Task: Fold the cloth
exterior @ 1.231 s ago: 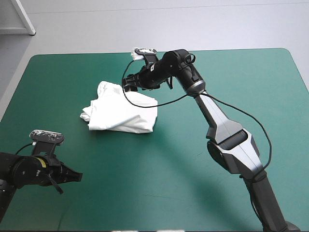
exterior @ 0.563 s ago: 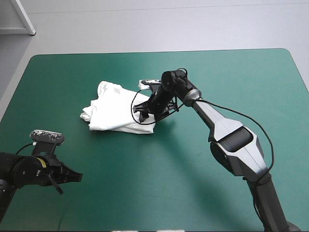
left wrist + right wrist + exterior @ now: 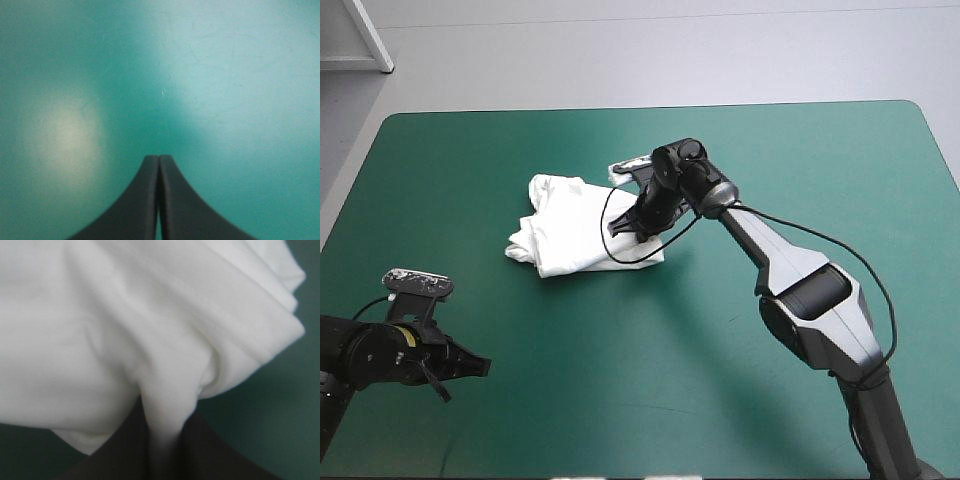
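The white T-shirt [image 3: 578, 232] lies as a crumpled heap left of the table's middle. My right gripper [image 3: 632, 220] is down on the heap's right edge. In the right wrist view its black fingers [image 3: 125, 450] are all but shut with a pinched fold of the T-shirt [image 3: 150, 330] rising between them. My left gripper [image 3: 480, 368] hovers low near the table's front left corner, far from the T-shirt. In the left wrist view the left gripper [image 3: 159, 165] is shut into one pointed arch over bare teal-green cover [image 3: 225, 75], holding nothing.
The teal-green cover [image 3: 800, 180] lies bare to the right of the right arm and along the front. The table's left edge [image 3: 355, 190] runs close to the left arm.
The right gripper came down from the heap's far side onto its right edge and shut on a fold. The heap has shifted slightly right and bunched. The left arm has not moved.
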You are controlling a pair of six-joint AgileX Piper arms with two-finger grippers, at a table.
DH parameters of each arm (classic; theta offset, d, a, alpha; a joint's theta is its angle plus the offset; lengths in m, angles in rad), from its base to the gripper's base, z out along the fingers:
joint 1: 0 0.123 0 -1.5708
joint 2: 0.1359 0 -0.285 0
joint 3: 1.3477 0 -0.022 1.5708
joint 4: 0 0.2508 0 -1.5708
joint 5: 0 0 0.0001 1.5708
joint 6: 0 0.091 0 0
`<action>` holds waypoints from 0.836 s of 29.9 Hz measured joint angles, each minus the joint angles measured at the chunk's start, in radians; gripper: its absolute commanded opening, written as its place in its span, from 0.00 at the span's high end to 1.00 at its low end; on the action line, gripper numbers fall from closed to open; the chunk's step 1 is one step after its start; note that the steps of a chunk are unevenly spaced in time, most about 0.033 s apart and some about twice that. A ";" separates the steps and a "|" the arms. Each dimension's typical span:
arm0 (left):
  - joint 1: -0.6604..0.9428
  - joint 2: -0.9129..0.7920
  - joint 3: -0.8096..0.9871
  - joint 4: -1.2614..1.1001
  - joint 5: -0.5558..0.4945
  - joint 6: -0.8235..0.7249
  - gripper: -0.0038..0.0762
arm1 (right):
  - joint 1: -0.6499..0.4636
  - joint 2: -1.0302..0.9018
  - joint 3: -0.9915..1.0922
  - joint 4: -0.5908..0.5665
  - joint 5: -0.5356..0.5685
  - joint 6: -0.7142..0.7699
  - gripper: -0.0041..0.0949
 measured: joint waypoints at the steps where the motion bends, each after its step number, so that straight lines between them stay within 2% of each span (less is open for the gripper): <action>1: 0.000 0.000 0.000 0.000 0.000 0.000 0.96 | -0.013 -0.014 0.002 -0.023 0.002 0.006 0.98; 6: 0.000 0.000 0.000 0.000 0.000 0.000 0.96 | -0.135 -0.089 0.030 -0.056 0.008 0.018 0.98; 13: 0.000 0.000 0.000 0.000 0.000 0.000 0.96 | -0.402 -0.182 0.219 -0.137 0.007 0.040 0.98; 18: 0.000 0.000 0.000 0.000 0.000 0.000 0.96 | -0.599 -0.249 0.363 -0.145 0.005 0.040 0.98; 25: 0.000 0.000 0.000 -0.001 0.000 0.000 0.96 | -0.817 -0.320 0.445 -0.156 0.005 0.039 0.98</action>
